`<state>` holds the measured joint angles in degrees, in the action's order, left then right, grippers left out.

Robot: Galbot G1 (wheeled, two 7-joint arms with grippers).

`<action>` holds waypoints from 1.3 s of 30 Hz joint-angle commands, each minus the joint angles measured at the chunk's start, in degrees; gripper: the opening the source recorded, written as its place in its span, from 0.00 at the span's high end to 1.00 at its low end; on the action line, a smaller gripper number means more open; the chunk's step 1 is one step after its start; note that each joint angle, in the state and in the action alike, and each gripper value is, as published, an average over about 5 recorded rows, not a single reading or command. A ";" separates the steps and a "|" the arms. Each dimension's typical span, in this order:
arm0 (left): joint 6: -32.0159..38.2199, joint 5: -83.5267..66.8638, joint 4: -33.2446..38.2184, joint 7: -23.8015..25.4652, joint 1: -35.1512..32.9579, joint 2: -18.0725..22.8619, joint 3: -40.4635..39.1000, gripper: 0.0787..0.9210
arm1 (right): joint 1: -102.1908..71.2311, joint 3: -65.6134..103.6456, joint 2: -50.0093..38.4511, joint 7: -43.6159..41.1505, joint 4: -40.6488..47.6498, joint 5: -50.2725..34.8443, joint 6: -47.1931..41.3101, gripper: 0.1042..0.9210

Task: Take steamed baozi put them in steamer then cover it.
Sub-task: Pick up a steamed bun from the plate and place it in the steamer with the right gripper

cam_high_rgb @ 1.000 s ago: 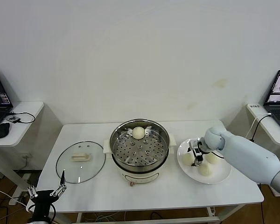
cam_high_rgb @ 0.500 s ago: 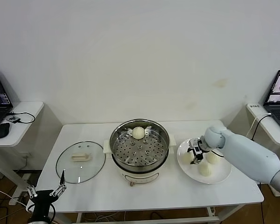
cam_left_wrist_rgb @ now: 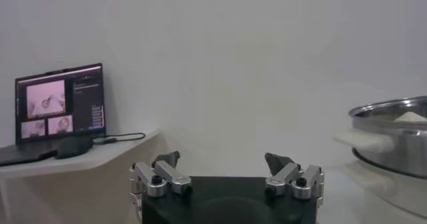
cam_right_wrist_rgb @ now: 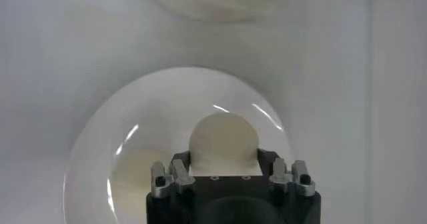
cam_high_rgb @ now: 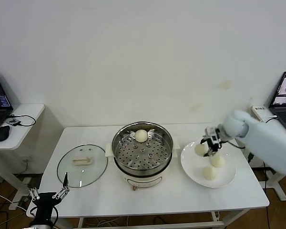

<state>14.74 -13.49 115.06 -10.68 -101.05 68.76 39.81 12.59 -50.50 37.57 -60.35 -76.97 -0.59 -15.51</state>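
Baozi [cam_high_rgb: 200,149] clamped between right gripper [cam_high_rgb: 206,147] fingers, lifted above the plate [cam_high_rgb: 227,177]; left gripper [cam_high_rgb: 48,196] fingers spread, empty

Pale blue arm [cam_high_rgb: 269,143], black-and-silver gripper [cam_high_rgb: 210,143].

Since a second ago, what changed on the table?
The right pincer, shut on a bun, rose off the plate with it. Two buns stayed on the plate, one stayed in the steamer, the lid stayed flat, and the left pincer stayed parked and open.
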 commanded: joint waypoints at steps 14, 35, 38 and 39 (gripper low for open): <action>0.46 -0.03 0.37 -0.06 -0.82 0.23 1.48 0.12 | 22.78 -15.91 22.55 8.51 -5.03 -25.31 -12.81 0.33; 0.52 0.45 1.48 -0.06 -1.25 1.82 1.01 0.12 | 6.95 -13.85 37.45 15.31 7.13 -21.37 -17.84 0.33; 0.53 0.52 1.40 -0.07 -1.22 1.88 0.90 0.12 | 6.39 -13.74 37.99 15.45 8.04 -20.88 -17.60 0.33; 0.53 0.53 1.38 -0.07 -1.21 1.91 0.89 0.12 | 6.23 -13.70 38.13 15.52 8.24 -20.78 -17.56 0.33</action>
<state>15.26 -13.05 116.60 -10.77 -102.28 70.55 40.75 22.22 -64.63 71.39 -46.47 -72.43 -21.72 -31.96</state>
